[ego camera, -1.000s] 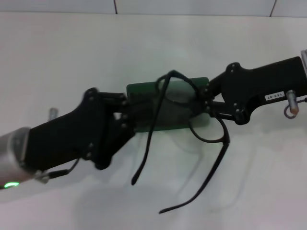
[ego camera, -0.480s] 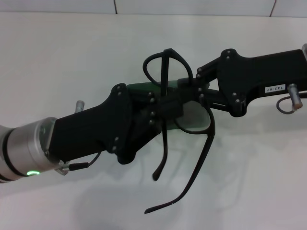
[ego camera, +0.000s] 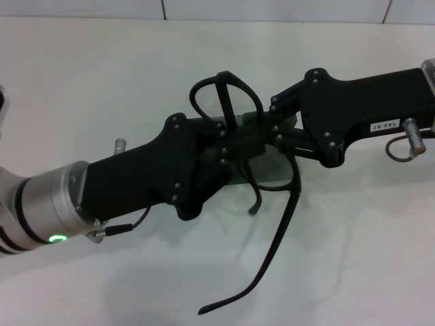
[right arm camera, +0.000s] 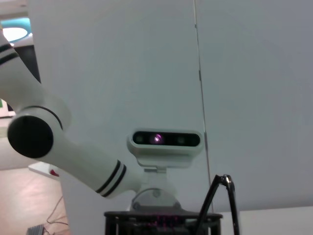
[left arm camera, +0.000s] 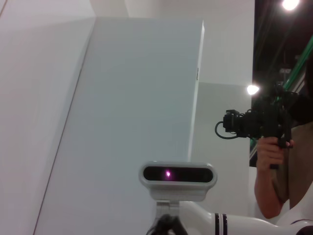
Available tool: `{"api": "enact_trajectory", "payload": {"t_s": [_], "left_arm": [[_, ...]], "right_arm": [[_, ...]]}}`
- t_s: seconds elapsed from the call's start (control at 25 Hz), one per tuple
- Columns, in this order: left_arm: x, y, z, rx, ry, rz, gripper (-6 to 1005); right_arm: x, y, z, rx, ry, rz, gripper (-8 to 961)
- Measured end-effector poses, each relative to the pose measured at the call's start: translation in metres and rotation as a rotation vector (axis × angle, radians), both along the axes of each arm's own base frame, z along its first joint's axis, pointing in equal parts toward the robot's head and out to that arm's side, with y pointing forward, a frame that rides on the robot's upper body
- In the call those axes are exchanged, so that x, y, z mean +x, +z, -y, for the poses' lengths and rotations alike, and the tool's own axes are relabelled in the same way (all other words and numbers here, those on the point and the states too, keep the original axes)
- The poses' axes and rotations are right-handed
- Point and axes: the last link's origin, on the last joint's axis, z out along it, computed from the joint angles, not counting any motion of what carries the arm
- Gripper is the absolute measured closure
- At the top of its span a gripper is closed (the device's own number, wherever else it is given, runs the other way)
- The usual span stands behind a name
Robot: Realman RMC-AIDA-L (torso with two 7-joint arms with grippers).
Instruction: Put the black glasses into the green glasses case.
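- Midway by the look of it: black glasses (ego camera: 262, 159) lifted off the table (ego camera: 81, 75) and held between both grippers above the green glasses case (ego camera: 268, 178), not yet inside
- Left gripper (ego camera: 234, 146) reaching in from 8 o'clock in the head view, fingers pinched around the bridge and near rim of the frame, clamped on it as far as can be judged
- Right gripper (ego camera: 275, 132) reaching in from 3 o'clock, tips at the frame's bridge between the two lenses; fingers buried behind the frame and the other claw, so cannot tell how wide they stand or whether anything is truly gripped
- Case mostly hidden beneath the two claws; only slivers of dark green showing at 10 o'clock and 6 o'clock of the meeting point; open or shut lid impossible to tell
- Left to do, at a guess: fold the temples, lower the frame into the case, let go
- Glasses: thin glossy black frame, rounded rims, one lens loop standing up toward 12 o'clock, one long slim temple trailing to 6 o'clock with a curved tip, the other shorter in view, ending near 6 o'clock of the left claw
- Table: smooth, matt white, faintly reflective
- Grippers: matt black hard shells with small screws; left arm ending in a brushed metal cuff
- Wrist views aimed at the wall and the other arm with its wrist camera; only a thin black curved piece in the right one, probably a temple
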Motion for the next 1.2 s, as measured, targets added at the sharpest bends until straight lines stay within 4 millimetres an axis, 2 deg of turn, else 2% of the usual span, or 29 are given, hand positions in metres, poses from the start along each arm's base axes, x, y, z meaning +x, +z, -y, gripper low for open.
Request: {"api": "enact_trajectory", "payload": {"t_s": [0.56, 0.84, 1.08, 1.2], "left_arm": [[0.000, -0.002, 0.001, -0.009, 0.009, 0.014, 962], [-0.006, 0.003, 0.007, -0.004, 0.004, 0.026, 961], [-0.011, -0.002, 0.011, -0.022, -0.003, -0.029, 961], [-0.006, -0.008, 0.013, -0.057, -0.059, -0.065, 961]], "right_arm": [[0.006, 0.003, -0.001, 0.014, -0.019, -0.025, 896], [0.022, 0.031, -0.007, 0.076, -0.090, -0.147, 907], [0.019, 0.067, 0.001, 0.125, -0.051, -0.360, 907], [0.013, 0.069, 0.001, 0.148, -0.019, -0.412, 907]]}}
